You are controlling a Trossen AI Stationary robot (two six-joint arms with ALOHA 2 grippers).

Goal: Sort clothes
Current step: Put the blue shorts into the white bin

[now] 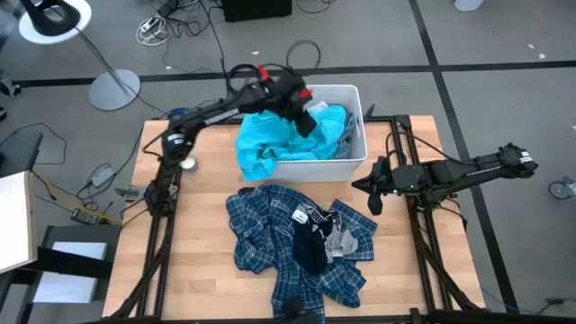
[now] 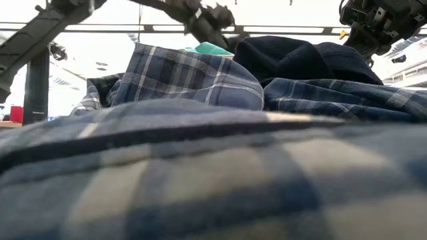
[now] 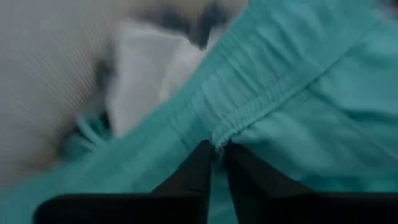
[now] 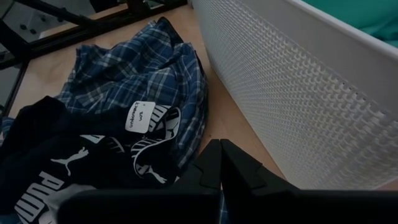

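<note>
One white bin (image 1: 353,164) stands at the far middle of the table (image 1: 207,270). One turquoise shirt (image 1: 265,144) lies in it and spills over its left front rim. A grey-blue garment (image 1: 346,130) shows at the bin's right end.

The left gripper (image 1: 301,112) is over the bin. Its fingers (image 3: 193,177) are slightly apart and opening at a seam of the turquoise shirt.

One heap of plaid shirts (image 1: 261,234) lies in front of the bin, near the table's middle; the number of shirts in the heap cannot be told. On the heap lies a dark garment (image 1: 310,247) with white logos, and one white tag (image 4: 138,117) shows on it.

The right gripper (image 1: 373,189) is above the table, just right of the heap and close to the bin's front right corner. Its fingers (image 4: 233,165) are pressed together and hold nothing.
</note>
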